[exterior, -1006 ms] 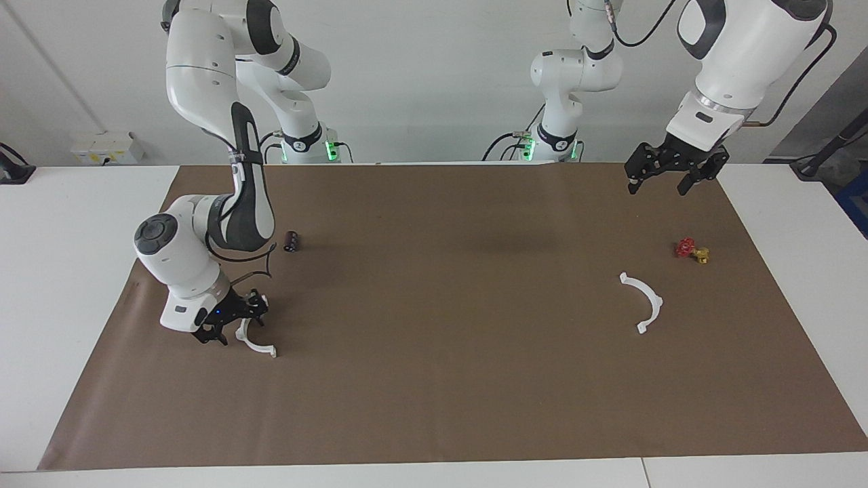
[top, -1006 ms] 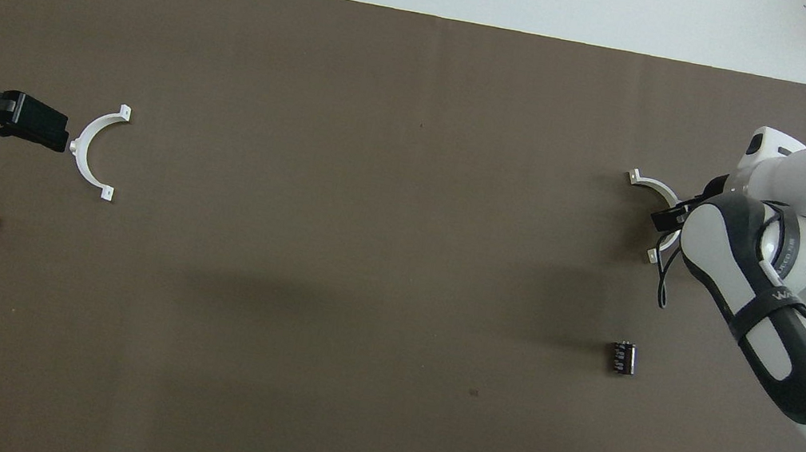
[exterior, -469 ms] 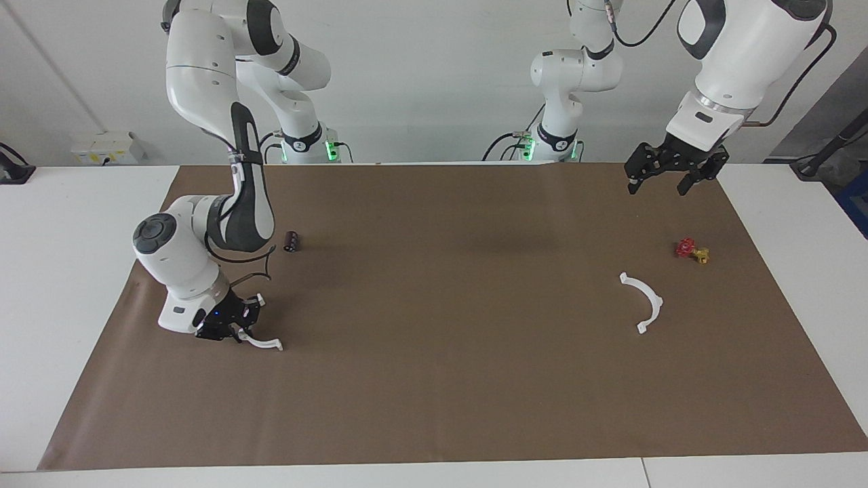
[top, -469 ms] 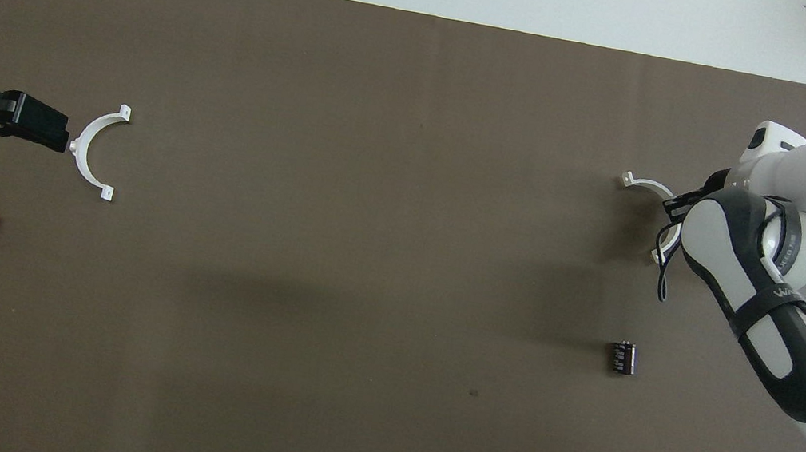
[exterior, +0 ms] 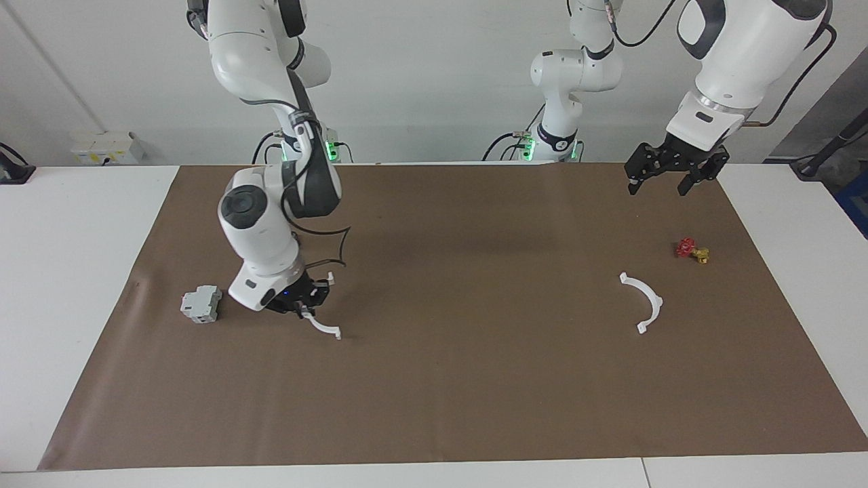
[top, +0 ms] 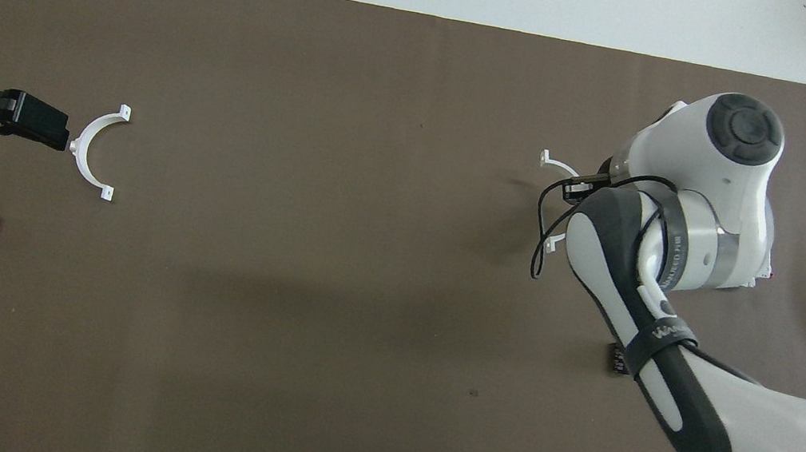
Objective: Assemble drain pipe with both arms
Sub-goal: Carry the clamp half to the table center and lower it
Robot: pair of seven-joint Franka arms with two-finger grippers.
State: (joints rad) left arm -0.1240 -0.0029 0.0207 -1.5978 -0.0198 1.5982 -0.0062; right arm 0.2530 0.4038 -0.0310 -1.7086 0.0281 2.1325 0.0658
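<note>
Right gripper: clamped on one white half-ring, lower left of facing view. Left gripper: spread apart, upper right. Second half-ring: lying on brown mat. No writing clearly legible.

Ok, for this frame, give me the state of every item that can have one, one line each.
Right end effector: shut on one half-ring, lifted off the mat.
Held half-ring: hanging tilted from the right end effector.
Other half-ring: flat on the mat, untouched.
Left end effector: open, empty, raised near the mat's robot-side edge; this arm waits.
Red-and-yellow valve: resting on the mat.
Grey block: resting on the mat.
</note>
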